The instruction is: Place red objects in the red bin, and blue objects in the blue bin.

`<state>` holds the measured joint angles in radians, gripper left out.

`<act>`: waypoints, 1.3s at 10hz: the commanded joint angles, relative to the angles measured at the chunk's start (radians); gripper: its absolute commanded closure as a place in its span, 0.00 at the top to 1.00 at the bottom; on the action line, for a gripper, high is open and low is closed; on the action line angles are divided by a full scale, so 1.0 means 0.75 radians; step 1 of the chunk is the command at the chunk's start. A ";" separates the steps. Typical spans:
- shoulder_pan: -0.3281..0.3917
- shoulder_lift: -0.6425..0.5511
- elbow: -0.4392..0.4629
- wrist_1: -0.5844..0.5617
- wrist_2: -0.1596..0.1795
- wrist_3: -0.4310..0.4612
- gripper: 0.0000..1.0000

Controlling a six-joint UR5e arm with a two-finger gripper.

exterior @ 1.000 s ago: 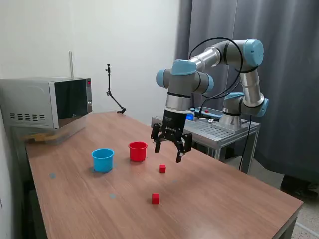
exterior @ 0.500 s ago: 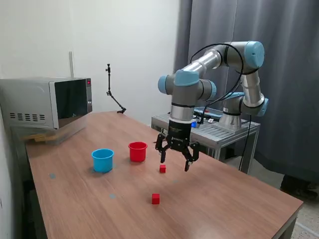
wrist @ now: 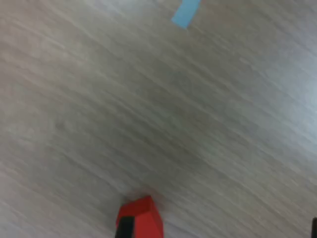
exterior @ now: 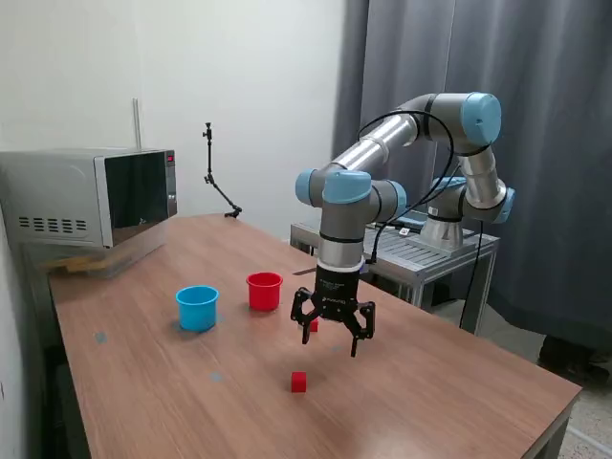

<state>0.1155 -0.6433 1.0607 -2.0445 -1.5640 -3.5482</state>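
**Open gripper hangs over one of two red cubes**

Two red cubes lie on the wooden table [exterior: 449,382]. One red cube [exterior: 313,325] sits just behind the gripper [exterior: 331,335] in the exterior view, partly hidden by the fingers; the other red cube [exterior: 299,382] lies nearer the camera, well apart from the first. No blue cube shows in either view.

Two cups stand upright on the table toward the exterior view's left: one red cup [exterior: 265,291] and one light blue cup [exterior: 197,308]. They stand near each other without touching, the red one closer to the arm. What lies inside them cannot be told from this angle.

The single arm reaches down over the table with its gripper pointing downward, fingers spread wide and holding nothing. Whether the fingertips touch the table cannot be told.

The wrist view is blurred. It shows wood grain, one red cube [wrist: 140,218] at the frame's edge with a dark fingertip partly in front of it, and one small light blue patch [wrist: 185,13] on the table surface.

One microwave [exterior: 91,196] stands at the table's far corner on the exterior view's left.
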 commanded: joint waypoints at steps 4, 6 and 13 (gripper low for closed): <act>-0.003 0.037 -0.060 -0.005 0.003 -0.198 1.00; -0.009 0.046 -0.062 0.002 0.091 -0.380 1.00; -0.027 0.160 -0.164 0.020 0.091 -0.462 1.00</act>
<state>0.1012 -0.5316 0.9462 -2.0311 -1.4945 -3.8772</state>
